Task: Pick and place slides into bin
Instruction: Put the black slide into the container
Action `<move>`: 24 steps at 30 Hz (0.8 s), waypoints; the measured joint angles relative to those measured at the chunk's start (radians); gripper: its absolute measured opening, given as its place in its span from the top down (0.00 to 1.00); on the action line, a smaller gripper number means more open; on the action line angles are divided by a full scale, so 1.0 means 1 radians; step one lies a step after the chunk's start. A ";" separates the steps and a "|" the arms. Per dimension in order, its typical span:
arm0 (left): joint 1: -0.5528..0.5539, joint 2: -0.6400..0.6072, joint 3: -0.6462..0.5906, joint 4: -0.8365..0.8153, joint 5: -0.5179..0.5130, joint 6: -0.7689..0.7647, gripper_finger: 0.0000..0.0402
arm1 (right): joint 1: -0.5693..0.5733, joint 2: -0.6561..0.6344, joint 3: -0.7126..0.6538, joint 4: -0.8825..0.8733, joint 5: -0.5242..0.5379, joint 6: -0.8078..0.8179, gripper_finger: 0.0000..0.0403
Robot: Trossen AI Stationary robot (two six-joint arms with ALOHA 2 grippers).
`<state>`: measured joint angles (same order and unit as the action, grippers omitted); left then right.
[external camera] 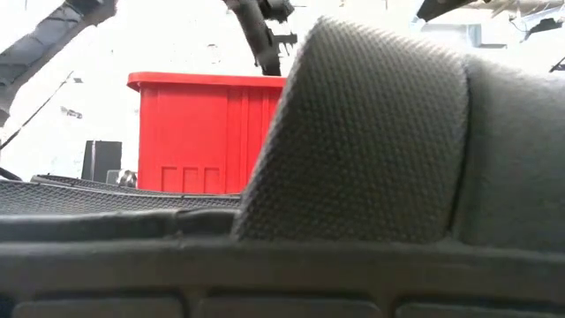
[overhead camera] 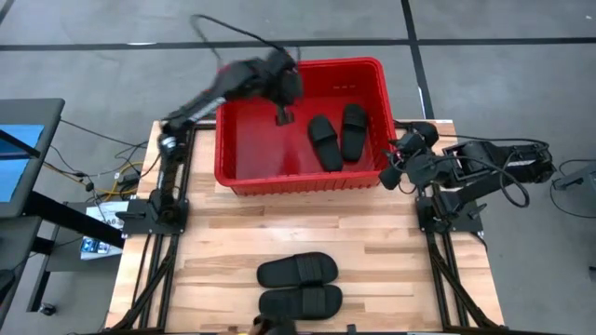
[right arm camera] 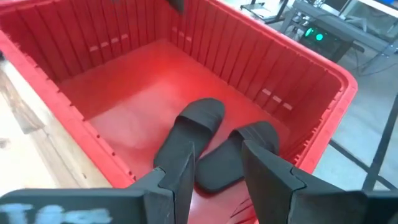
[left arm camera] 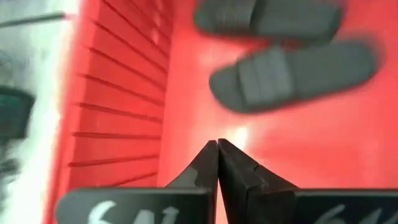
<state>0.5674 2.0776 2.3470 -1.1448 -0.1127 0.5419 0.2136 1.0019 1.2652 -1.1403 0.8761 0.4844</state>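
I can read no text anywhere. White marks show on the left gripper [left arm camera: 217, 152] body and the right gripper [right arm camera: 214, 171] body, but they are illegible to me.

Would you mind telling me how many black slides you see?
4: two black slip-on slides inside the red plastic bin, two on the wooden table's near edge.
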 joint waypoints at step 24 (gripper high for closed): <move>0.154 -0.647 -0.446 0.394 0.652 -0.350 1.00 | -0.055 0.082 0.000 0.441 -0.012 -0.545 0.69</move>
<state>0.7219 1.4303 1.9013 -0.7510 0.5391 0.1918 0.1589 1.0843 1.2655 -0.6993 0.8644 -0.0608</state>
